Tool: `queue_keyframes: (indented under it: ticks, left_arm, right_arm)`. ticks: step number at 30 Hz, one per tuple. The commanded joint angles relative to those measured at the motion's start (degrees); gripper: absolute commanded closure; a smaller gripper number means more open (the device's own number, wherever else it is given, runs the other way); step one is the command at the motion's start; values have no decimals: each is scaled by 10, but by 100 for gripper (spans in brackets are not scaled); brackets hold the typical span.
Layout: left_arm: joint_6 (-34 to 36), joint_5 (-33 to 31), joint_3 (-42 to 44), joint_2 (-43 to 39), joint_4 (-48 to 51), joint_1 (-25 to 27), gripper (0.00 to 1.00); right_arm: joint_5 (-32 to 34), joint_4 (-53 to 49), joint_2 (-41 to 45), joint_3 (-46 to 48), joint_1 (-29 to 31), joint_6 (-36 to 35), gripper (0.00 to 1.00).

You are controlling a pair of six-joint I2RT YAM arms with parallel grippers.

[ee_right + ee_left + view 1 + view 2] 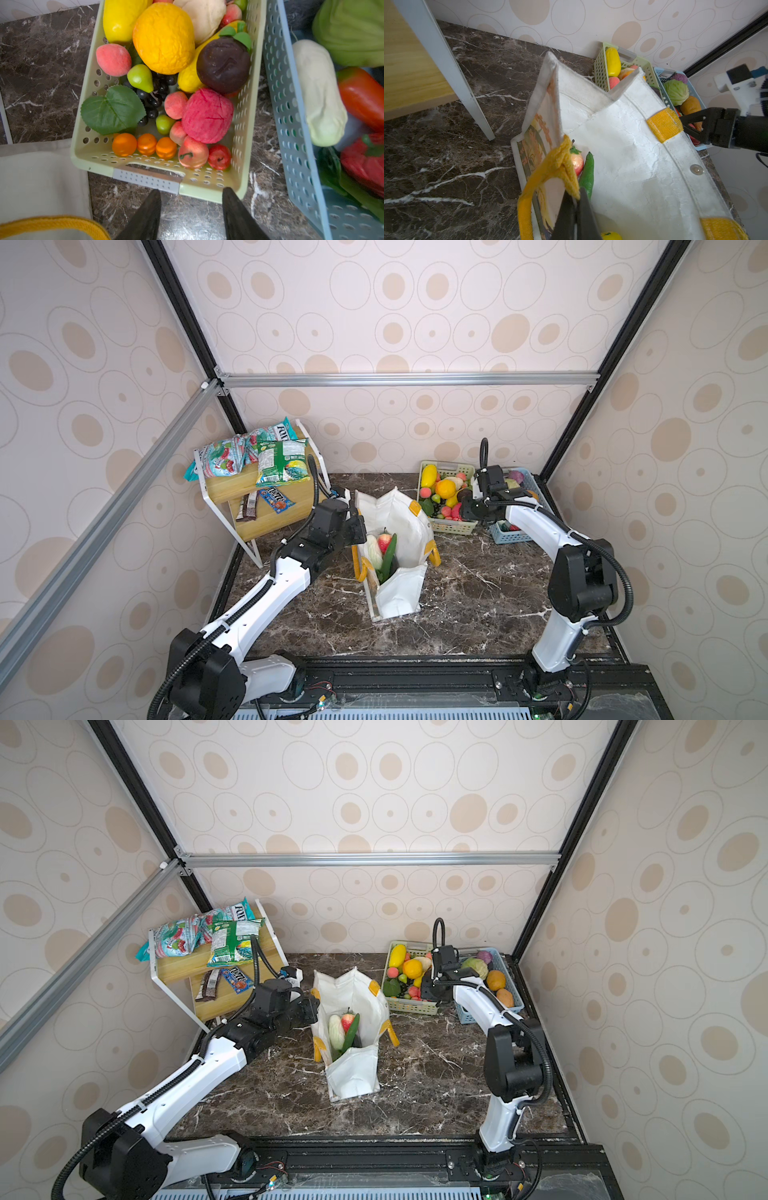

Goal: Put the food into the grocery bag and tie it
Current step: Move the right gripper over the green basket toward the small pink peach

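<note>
The white grocery bag (409, 522) (368, 992) stands open mid-table. Inside lie a pale cabbage (374, 552), a red apple (577, 164) and a green cucumber (587, 173). My left gripper (576, 199) (360, 527) is shut on the bag's yellow handle strap (556, 164) at its left rim. My right gripper (191, 190) (465, 510) hangs open over the near end of the green basket (83, 153), with nothing between its fingers. More food fills that basket: an orange fruit (164, 37), a dark round fruit (223, 64) and a pink one (207, 115).
A blue basket (509, 536) (291, 116) with cabbage, peppers and potatoes sits right of the green one. A wooden shelf (249, 489) at the back left carries snack packets and candy bars. Its white leg (467, 93) stands near the bag.
</note>
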State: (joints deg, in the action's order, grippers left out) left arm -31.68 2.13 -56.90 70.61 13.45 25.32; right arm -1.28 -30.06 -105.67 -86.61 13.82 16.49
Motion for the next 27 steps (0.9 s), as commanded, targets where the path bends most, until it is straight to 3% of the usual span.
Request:
queue_keyframes:
  ticks: [1,12,27]
  left_arm:
    - [10,9,-21,0,-19,-4,100]
    - [6,24,-20,1,-32,-4,100]
    - [7,24,-15,-7,-33,-4,100]
  right_arm:
    - [11,-1,-29,-30,5,-19,49]
    - [37,-27,-104,-95,19,-24,61]
    - [72,-48,-141,-118,41,-38,74]
